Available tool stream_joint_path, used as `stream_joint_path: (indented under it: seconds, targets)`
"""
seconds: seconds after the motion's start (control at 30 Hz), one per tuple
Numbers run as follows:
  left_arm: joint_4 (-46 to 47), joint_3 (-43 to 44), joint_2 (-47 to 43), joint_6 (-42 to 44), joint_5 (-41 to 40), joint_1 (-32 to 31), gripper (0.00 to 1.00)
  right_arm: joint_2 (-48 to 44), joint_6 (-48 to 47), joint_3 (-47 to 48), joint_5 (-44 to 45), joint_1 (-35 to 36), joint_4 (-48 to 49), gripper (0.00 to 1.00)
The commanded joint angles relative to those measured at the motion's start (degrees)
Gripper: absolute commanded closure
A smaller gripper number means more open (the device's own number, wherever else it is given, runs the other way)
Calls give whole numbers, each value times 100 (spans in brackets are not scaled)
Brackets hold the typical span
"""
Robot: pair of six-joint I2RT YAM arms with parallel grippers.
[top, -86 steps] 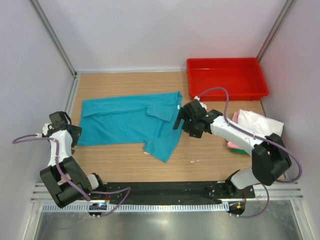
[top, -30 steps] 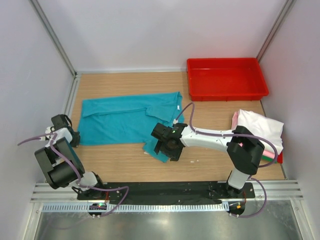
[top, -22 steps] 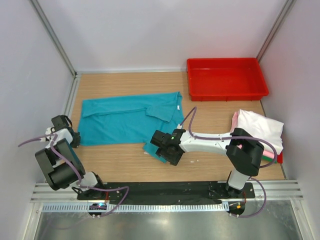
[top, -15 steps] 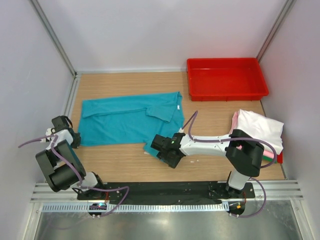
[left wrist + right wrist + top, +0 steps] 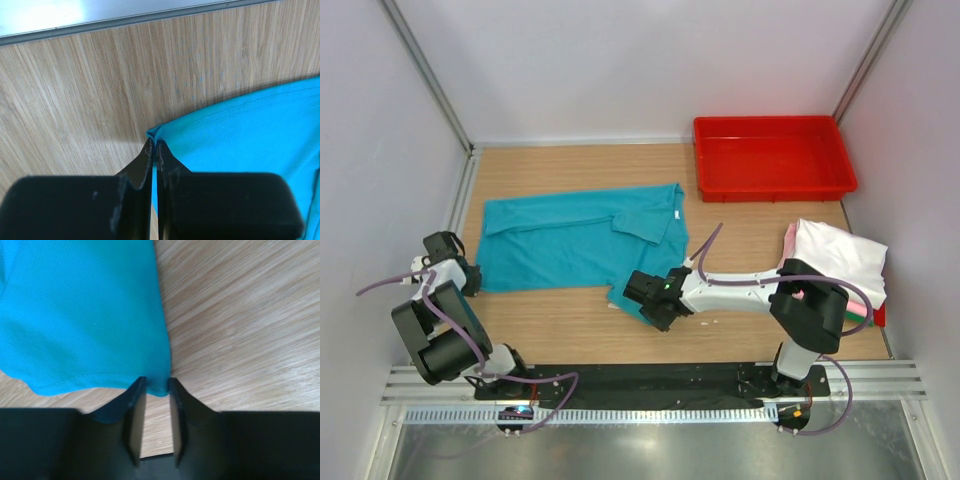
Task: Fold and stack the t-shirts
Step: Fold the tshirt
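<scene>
The teal t-shirt (image 5: 570,240) lies spread on the wooden table, left of centre, one flap hanging toward the near edge. My left gripper (image 5: 470,272) is shut on its left hem corner; in the left wrist view the fingertips (image 5: 153,147) pinch a fold of the teal cloth (image 5: 240,140). My right gripper (image 5: 642,302) sits low at the near corner of the flap. In the right wrist view its jaws (image 5: 154,385) stand a little apart, with the tip of the teal corner (image 5: 80,315) between them. Folded white (image 5: 840,250), pink (image 5: 790,240) and green (image 5: 785,292) t-shirts sit stacked at the right.
A red plastic tray (image 5: 775,190) stands at the back right. Grey walls close the table in on the left, back and right. The black rail with the arm bases (image 5: 650,378) runs along the near edge.
The right arm has swung from near the shirt's collar to the flap's near corner and lowered there, its jaws narrowing around the corner. The left gripper has closed on the hem.
</scene>
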Motion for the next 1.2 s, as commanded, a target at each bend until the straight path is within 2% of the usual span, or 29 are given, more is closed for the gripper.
stream_joint_path:
  seconds: [0.0, 0.13, 0.2, 0.43, 0.63, 0.83, 0.97, 1.17]
  targets:
    - [14, 24, -112, -21, -73, 40, 100, -126, 258, -113, 166, 42, 204, 72]
    - [5, 24, -121, -21, -3, 31, 100, -152, 240, -105, 156, 33, 204, 93]
    - [-100, 85, -112, 49, 155, 14, 100, -204, 197, -69, 183, 16, 186, 99]
    - [-618, 437, -253, 199, 94, 31, 100, -696, -514, 246, 315, -546, 19, 99]
    - [-997, 1008, -227, -12, -116, -31, 100, -741, -1920, 983, 192, -1618, 29, 99]
    - [-1417, 1718, 212, -372, -564, -443, 100, 110, -3309, 2162, 60, -2435, -42, 99]
    - [-1743, 2114, 599, -618, -960, -654, 100, 858, -3775, 2900, -387, -2928, -86, 99]
    - [-1928, 2555, 881, -917, -1558, -944, 100, 1684, -4321, 3999, -432, -3271, -148, 99]
